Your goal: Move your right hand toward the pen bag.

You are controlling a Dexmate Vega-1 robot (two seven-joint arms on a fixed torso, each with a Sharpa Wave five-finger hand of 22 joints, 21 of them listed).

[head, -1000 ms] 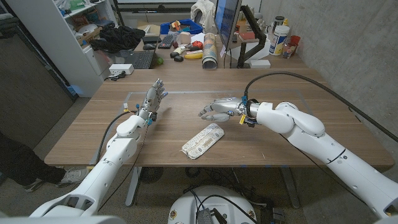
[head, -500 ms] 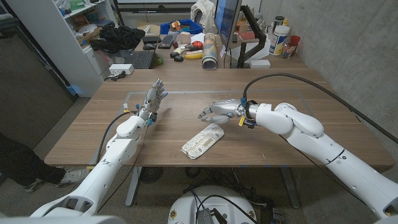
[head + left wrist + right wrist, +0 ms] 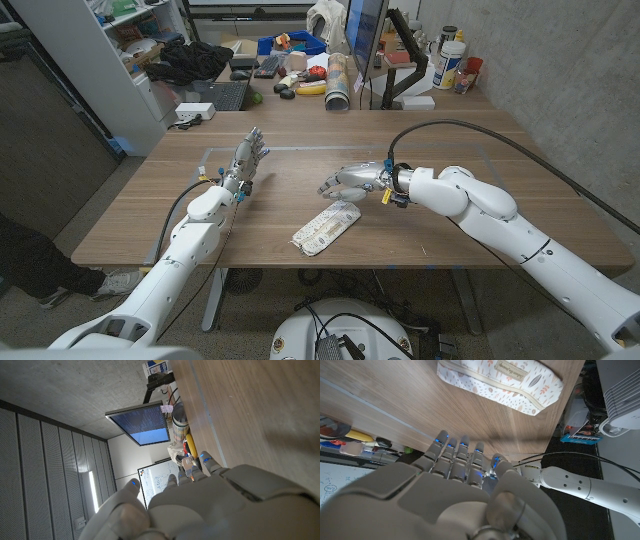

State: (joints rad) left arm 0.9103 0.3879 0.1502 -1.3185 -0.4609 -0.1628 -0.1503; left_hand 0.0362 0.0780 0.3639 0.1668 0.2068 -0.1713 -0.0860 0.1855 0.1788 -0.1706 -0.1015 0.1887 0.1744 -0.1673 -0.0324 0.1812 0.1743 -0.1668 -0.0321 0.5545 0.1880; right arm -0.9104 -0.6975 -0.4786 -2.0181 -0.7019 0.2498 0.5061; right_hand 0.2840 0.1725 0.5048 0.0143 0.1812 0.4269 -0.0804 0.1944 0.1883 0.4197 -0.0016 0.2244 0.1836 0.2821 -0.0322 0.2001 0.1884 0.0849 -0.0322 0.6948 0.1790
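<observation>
Right hand (image 3: 350, 178), fingers apart and empty, hovers at frame centre just above the pen bag (image 3: 326, 227), positioned for approach.

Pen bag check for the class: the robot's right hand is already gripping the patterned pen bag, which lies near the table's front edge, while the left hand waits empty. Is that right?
Not quite. The right hand is not gripping the pen bag: the head view shows it apart from the bag, on its far side, holding nothing. The rest stands: the bag lies near the table's front edge and the left hand is empty.
</observation>
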